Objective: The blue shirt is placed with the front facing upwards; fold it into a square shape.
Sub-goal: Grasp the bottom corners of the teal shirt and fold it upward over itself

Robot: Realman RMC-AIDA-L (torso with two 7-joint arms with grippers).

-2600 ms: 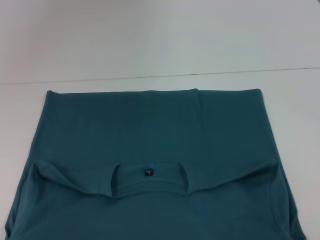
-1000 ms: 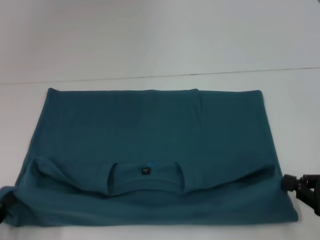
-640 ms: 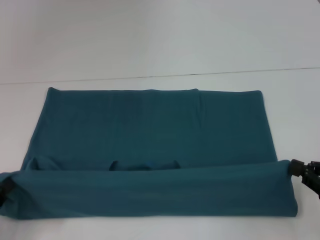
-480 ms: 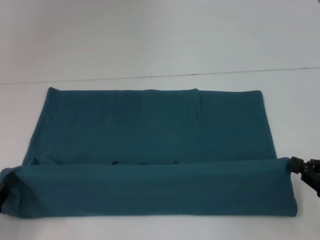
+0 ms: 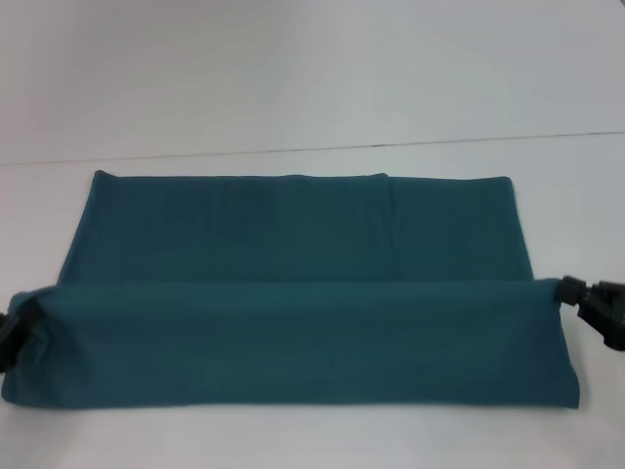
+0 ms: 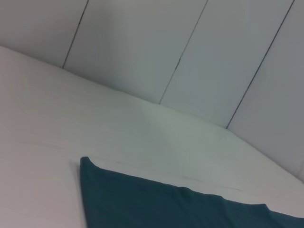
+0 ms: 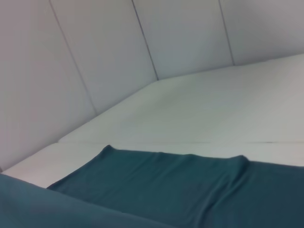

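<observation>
blue shirt [image 5: 293,283]: soft matte rectangle, near edge lifted | left tool [image 5: 12,327], right tool [image 5: 576,298]: pinching its corners

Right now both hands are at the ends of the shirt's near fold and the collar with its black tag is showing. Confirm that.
Not quite. The left hand and right hand are at the ends of the near fold of the blue shirt, but the head view shows no collar or tag: the folded-over layer covers that area, leaving plain teal fabric.
</observation>
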